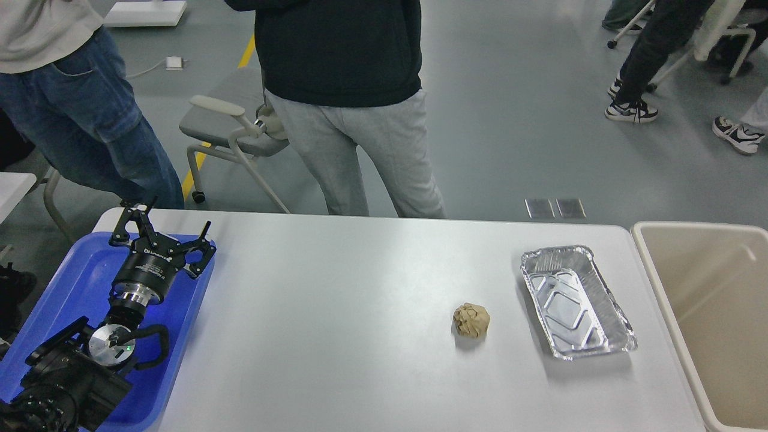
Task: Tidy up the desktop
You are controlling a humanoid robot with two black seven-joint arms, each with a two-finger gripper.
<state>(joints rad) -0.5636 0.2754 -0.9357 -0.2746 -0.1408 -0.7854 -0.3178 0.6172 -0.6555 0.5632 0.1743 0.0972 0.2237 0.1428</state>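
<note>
The white desktop (pixel 336 312) fills the lower part of the head view. On it lie a crumpled brown paper ball (pixel 471 319) right of centre and an empty silver foil tray (pixel 575 301) further right. My left gripper (pixel 169 223) is open and empty, hovering over the far end of the blue plastic tray (pixel 72 282) at the desktop's left edge, far from the paper ball. My right arm and gripper are out of view.
A beige rectangular bin (pixel 714 318) stands against the desktop's right end. A person in grey trousers (pixel 360 150) stands at the far edge, another in jeans (pixel 78 108) at the far left. A grey chair (pixel 234 126) stands behind.
</note>
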